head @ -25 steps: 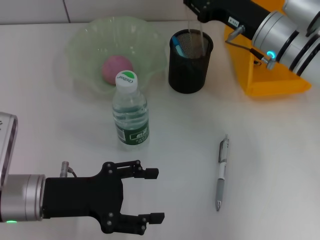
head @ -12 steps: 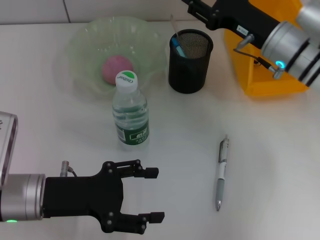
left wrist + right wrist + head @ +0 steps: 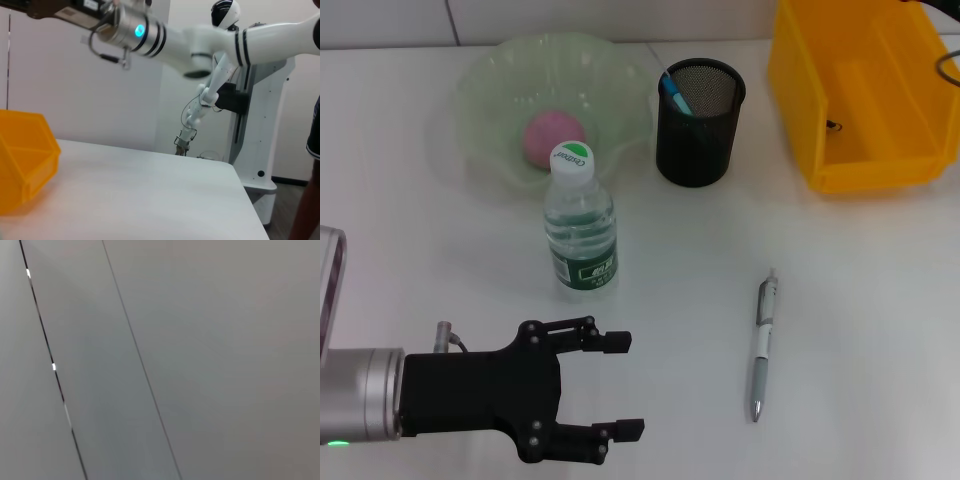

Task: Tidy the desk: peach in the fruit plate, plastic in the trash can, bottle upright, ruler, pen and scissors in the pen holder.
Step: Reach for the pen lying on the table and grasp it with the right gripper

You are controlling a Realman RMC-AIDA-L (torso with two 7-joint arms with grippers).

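Observation:
The pink peach [image 3: 555, 138] lies in the pale green fruit plate [image 3: 485, 85]. The bottle [image 3: 581, 228] stands upright in front of it. The black mesh pen holder [image 3: 698, 130] holds the scissors, whose blue handle [image 3: 672, 91] sticks out, and a faint clear ruler [image 3: 653, 53] leans out of its rim. The silver pen [image 3: 763, 345] lies on the desk [image 3: 870, 330]. My left gripper [image 3: 623, 385] is open and empty at the front left. My right arm [image 3: 165, 37] shows in the left wrist view and just at the head view's upper right corner, raised above the desk. The plastic is not in view.
The yellow trash can [image 3: 860, 90] stands at the back right and also shows in the left wrist view [image 3: 22, 165]. Another robot [image 3: 225, 75] stands beyond the desk's far end. The right wrist view shows only a grey wall.
My right arm has lifted away from above the pen holder and almost left the head view at the upper right. The ruler stays in the holder. My left arm has barely moved.

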